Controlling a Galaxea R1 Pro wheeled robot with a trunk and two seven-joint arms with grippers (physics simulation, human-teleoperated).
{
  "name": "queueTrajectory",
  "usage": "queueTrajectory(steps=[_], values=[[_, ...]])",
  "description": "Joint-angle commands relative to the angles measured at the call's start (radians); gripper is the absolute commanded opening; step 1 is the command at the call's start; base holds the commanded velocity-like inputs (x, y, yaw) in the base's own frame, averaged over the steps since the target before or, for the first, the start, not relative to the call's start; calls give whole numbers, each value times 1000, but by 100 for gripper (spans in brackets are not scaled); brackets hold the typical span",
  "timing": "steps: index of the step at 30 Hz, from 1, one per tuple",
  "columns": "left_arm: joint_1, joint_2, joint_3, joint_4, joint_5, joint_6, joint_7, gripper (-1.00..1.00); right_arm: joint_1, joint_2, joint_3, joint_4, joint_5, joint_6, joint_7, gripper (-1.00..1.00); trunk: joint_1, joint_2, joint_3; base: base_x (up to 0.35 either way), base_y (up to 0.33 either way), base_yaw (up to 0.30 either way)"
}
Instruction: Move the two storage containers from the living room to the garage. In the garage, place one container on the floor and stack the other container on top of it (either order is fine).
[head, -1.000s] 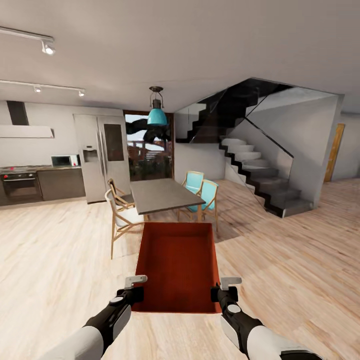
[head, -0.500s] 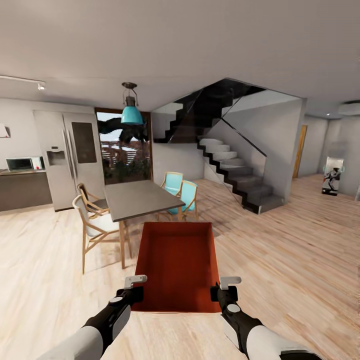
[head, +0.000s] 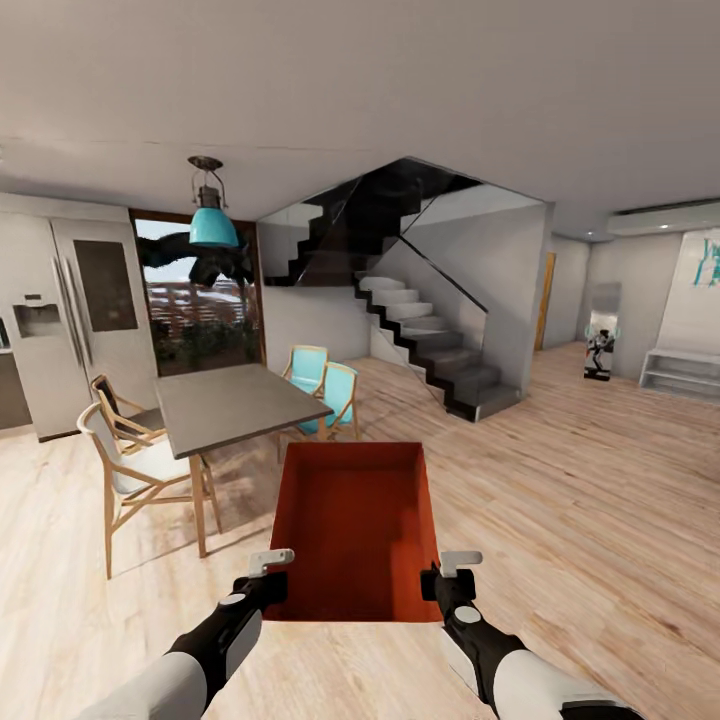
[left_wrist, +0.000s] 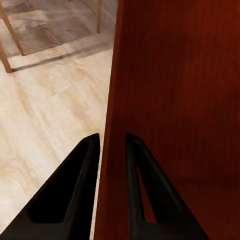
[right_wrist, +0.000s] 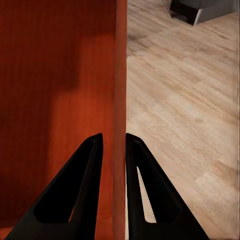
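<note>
The storage container (head: 352, 530), an open orange-red bin, is held out in front of the robot above the light wood-plank floor (head: 600, 500), carried between both arms. The left gripper (head: 268, 578) is pinched down on the bin's left wall near its near corner — in the left wrist view its two black fingers (left_wrist: 75, 185) stand one on each side of the thin wall, almost closed, with the wall between them and the bin's inside to one side. The right gripper (head: 447, 580) grips the right wall the same way; in the right wrist view its fingers (right_wrist: 80, 185) straddle the wall's edge, nearly shut on it, with plank flooring on the outer side. The bin (left_wrist: 175, 100) looks empty inside. Beyond it stands a grey dining table (head: 235, 400) with wooden chairs (head: 135, 470) on its left side and two turquoise chairs (head: 325, 385) on its far side — a turquoise pendant lamp (head: 213, 222) hangs above. A steel refrigerator (head: 70, 310) stands at the left, a dark staircase (head: 430, 340) rises behind the table, and a pale low shelf unit (head: 680, 370) sits at the far right wall.
</note>
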Motion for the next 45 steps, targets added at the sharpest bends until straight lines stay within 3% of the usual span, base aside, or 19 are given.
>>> queueTrajectory(steps=[1, 19, 45], values=[[1, 4, -8, -2, -3, 1, 38, -100, -2, 1, -66, -1, -48, 3, 11, -100, 0, -1, -1, 1, 0, -265], [1, 4, -8, -1, -2, 1, 38, -100, -2, 1, -66, 0, -48, 3, 11, -100, 0, -1, -1, 45, 0, -265], [1, 4, -8, 13, 0, 2, 38, -100, -2, 1, -66, 1, -48, 3, 11, -100, 0, -1, -1, 308, 0, -262]])
